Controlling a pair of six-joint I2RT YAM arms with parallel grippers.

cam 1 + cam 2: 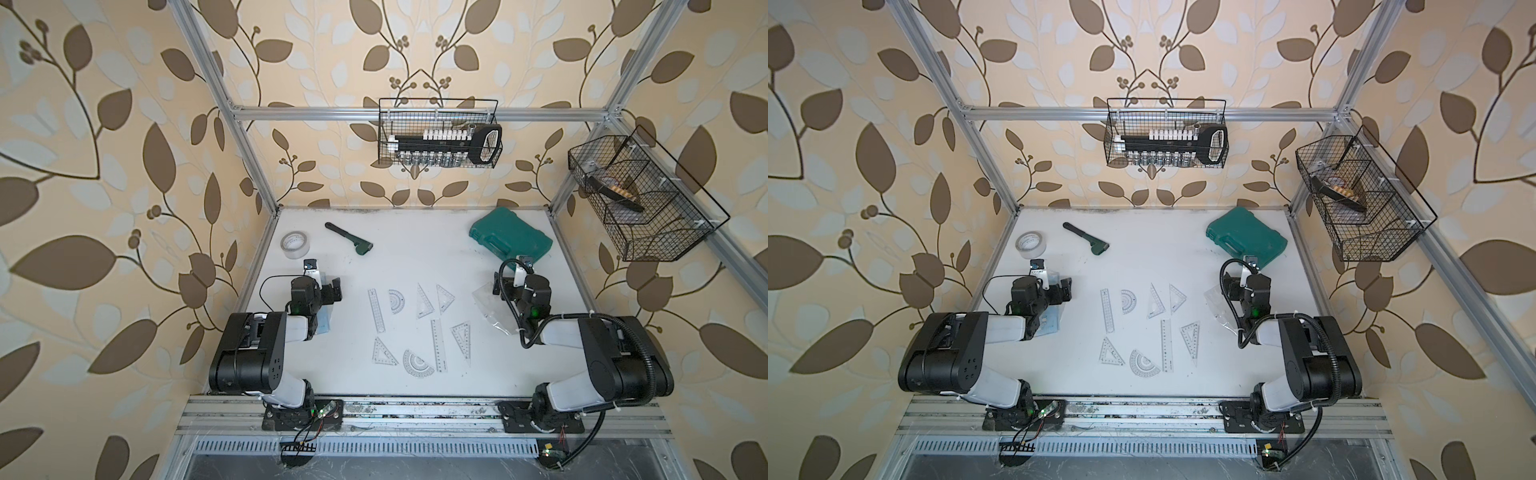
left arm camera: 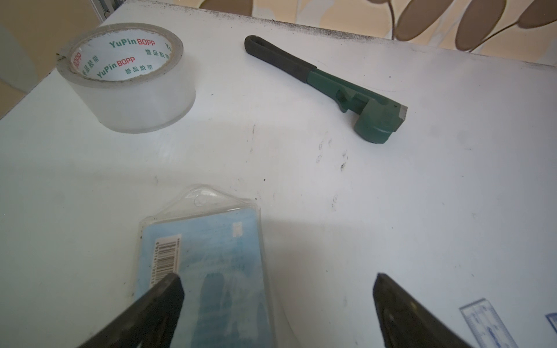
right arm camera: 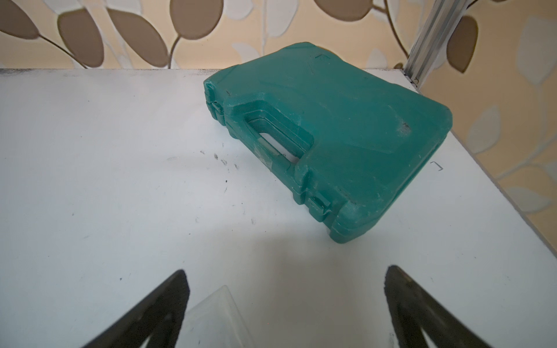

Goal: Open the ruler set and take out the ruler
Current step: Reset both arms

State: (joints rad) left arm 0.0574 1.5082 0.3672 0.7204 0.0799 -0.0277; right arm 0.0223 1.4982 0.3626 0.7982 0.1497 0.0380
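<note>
Ruler set [image 2: 202,256]: blue-carded pack flat on the tabletop [image 2: 301,180], beneath left claw [image 2: 277,280].
Left claw: spread, empty; a low close may skid the slick pack.
Right claw [image 3: 286,274]: spread, empty, over clear sleeve [image 3: 217,316]; may crumple it.
Loose rulers [image 1: 377,309]: between arms; a sweep could scatter them.
Tape roll [image 2: 126,78]: farther back, no hazard.
</note>
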